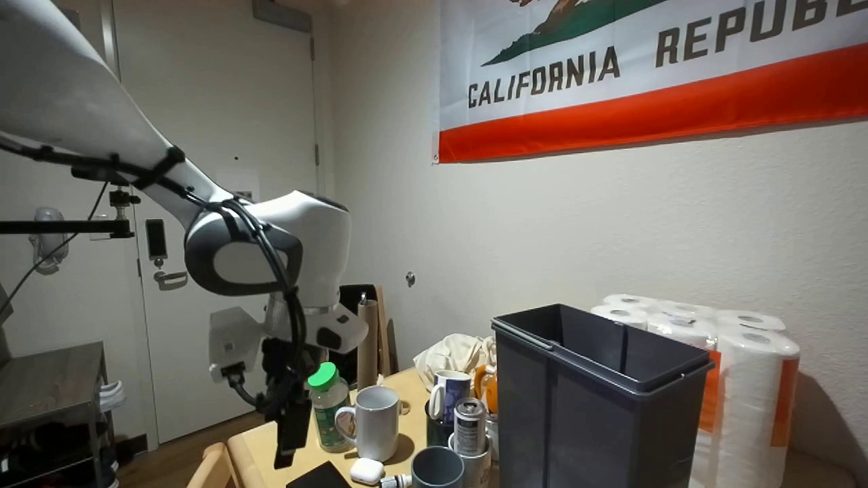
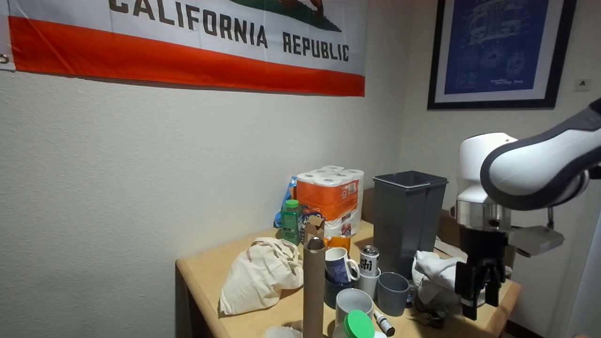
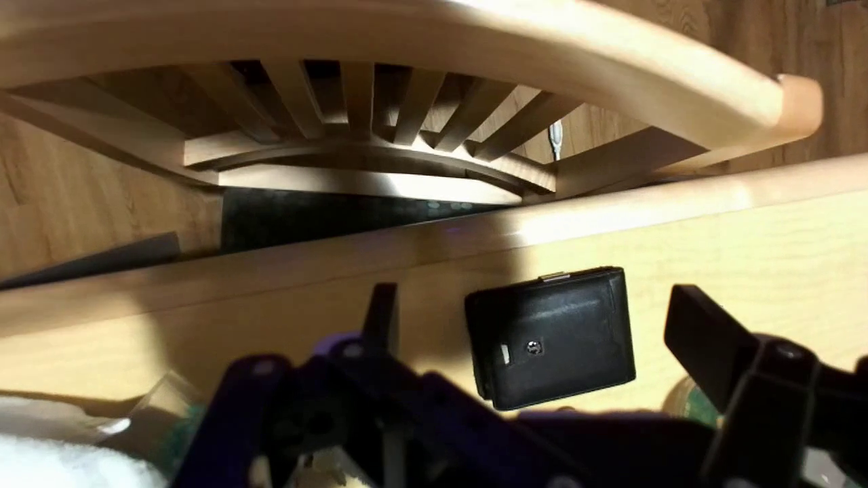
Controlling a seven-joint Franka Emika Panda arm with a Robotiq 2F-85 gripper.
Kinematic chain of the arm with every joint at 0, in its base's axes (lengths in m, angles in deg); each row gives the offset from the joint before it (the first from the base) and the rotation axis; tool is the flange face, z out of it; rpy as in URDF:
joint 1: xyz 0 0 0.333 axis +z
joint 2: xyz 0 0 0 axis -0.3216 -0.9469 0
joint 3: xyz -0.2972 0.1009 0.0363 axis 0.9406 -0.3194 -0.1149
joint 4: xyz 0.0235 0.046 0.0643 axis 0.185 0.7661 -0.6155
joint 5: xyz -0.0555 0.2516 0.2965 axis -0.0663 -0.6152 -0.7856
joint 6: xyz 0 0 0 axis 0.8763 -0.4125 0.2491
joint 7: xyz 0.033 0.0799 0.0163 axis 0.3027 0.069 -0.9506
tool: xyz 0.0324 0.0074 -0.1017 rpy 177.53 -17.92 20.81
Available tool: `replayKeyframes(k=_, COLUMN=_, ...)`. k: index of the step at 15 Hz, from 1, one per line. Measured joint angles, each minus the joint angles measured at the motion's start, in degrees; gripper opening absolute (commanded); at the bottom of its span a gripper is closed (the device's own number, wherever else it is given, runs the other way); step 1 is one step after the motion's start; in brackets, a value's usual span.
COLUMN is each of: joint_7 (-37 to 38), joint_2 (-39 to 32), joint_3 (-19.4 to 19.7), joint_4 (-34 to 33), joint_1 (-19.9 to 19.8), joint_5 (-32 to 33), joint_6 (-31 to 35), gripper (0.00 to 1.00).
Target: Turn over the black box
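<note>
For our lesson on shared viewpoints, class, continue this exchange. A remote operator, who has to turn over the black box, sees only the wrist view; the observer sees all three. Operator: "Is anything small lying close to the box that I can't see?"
Observer: Yes, in an exterior view a white earbud case lies close beside the black box.

Operator: Does anything tall stand on the table?

Observer: A tall dark grey open-topped bin stands there, in both exterior views.

Operator: And is anything stacked?

Observer: In both exterior views, a blue-and-white mug is stacked, tilted, on a dark cup.
</note>
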Motion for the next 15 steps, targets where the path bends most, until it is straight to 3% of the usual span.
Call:
replayKeyframes(k=6, joint_7=-12.41, joint_2=-16.22, joint_3=0.20, joint_4=-2.37, joint_1=0.52, joint_5=-7.69, joint_6=12.89, gripper=1.00)
replayKeyframes(k=15, joint_7=-20.01, joint_2=-32.55, joint_3=-5.29, joint_4=-11.94, joint_1=-2.92, joint_5=-10.66, joint_6=17.32, gripper=1.00)
